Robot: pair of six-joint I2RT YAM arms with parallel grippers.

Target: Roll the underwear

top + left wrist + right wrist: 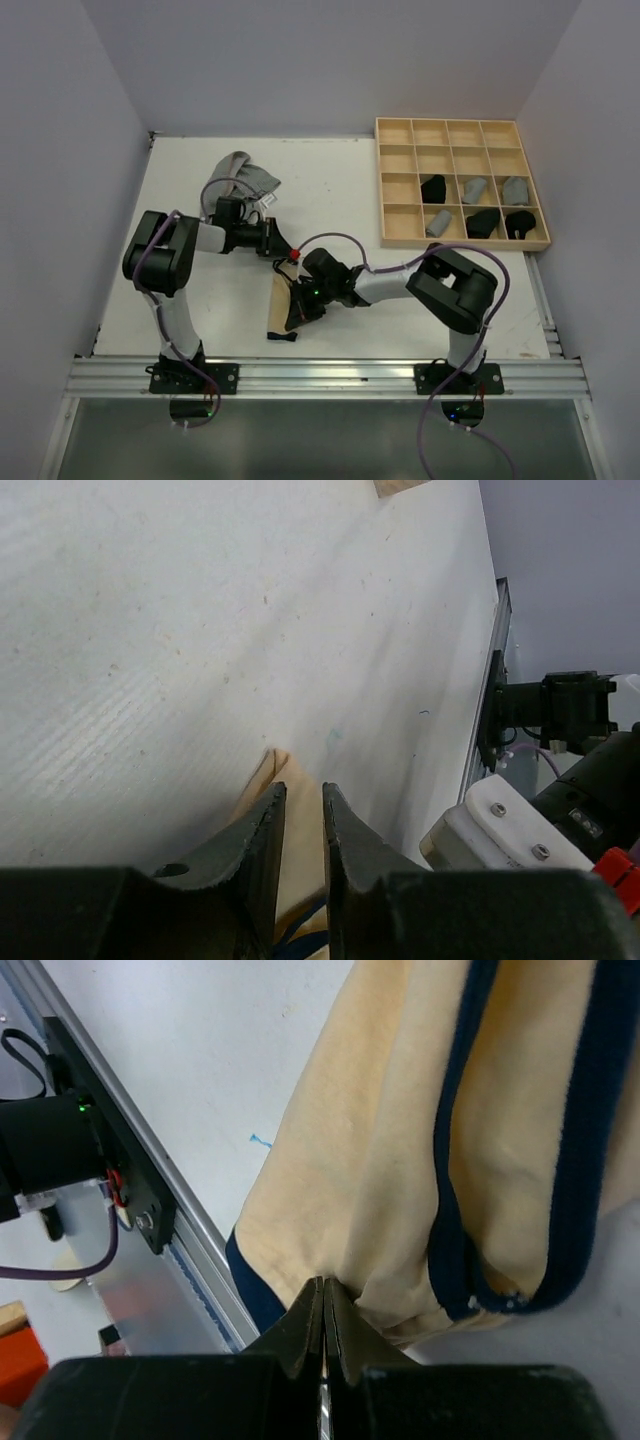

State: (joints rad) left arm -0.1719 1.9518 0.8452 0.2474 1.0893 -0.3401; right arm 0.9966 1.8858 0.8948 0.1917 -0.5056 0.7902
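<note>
Your right claw [323,1285] pinches the tan, navy-trimmed cloth underwear [380,1160], lying well left of the pale wooden grid tray [465,243]; left claw [300,795] slightly parted over it. Probably pre-roll folding: next, grip an edge.

White table [350,190] boxed in by pale lilac-grey walls, evenly lit.
The table is closed in by a plain left wall [60,150], back wall [330,60] and right wall [590,120]. An aluminium rail [330,375] is run along its near edge, low in the top view, and a narrower metal strip [545,300] down its right side. Below the rail a dull grey-green surface [320,440] is seen; floor or panel cannot be told. A small blue mark [260,1141] is seen on the tabletop. Light is soft, shadows weak.
</note>
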